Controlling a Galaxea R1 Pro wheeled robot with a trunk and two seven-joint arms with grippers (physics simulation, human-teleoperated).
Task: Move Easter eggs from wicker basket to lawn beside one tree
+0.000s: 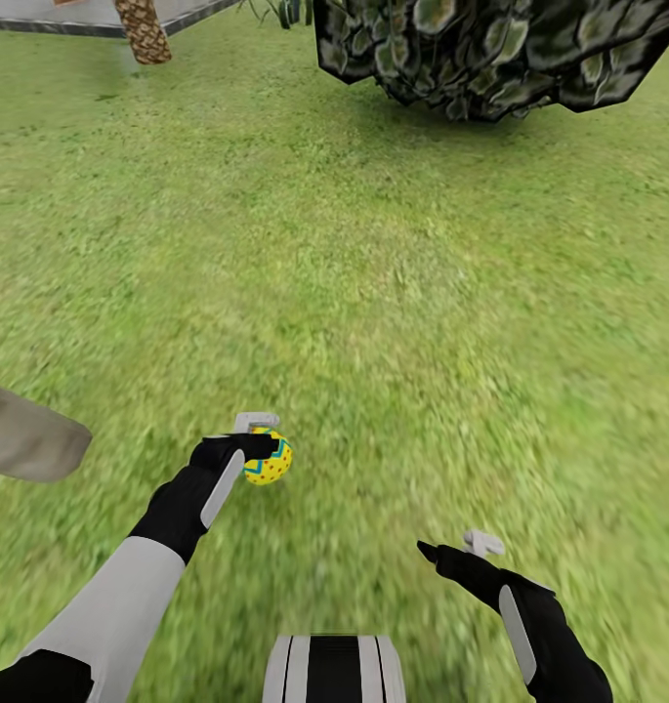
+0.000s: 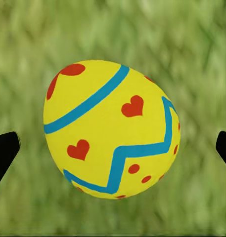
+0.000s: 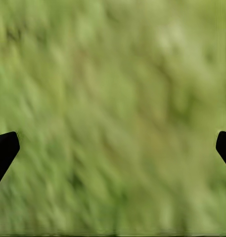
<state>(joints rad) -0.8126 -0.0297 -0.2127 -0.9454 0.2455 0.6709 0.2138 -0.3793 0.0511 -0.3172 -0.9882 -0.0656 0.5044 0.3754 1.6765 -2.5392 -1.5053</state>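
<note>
One yellow Easter egg [image 1: 271, 463] with blue zigzags, red hearts and dots sits right at the tip of my left gripper [image 1: 260, 439], low over the lawn [image 1: 393, 293]. Up close in the left wrist view the egg [image 2: 110, 131] lies between the two black fingertips [image 2: 4, 150], with a gap of grass showing on each side, so the jaws stand open and do not touch it. My right gripper [image 1: 456, 547] hangs open over bare grass with nothing between its fingertips [image 3: 4, 150]. The wicker basket is out of view.
Dark, pale-speckled foliage of a big bush sits on the lawn at the far right. A pale grey-beige, trunk-like shape [image 1: 26, 439] juts in at the left edge, close to the egg. A scaly brown palm trunk [image 1: 144, 29] and grey paving [image 1: 41, 15] lie far left.
</note>
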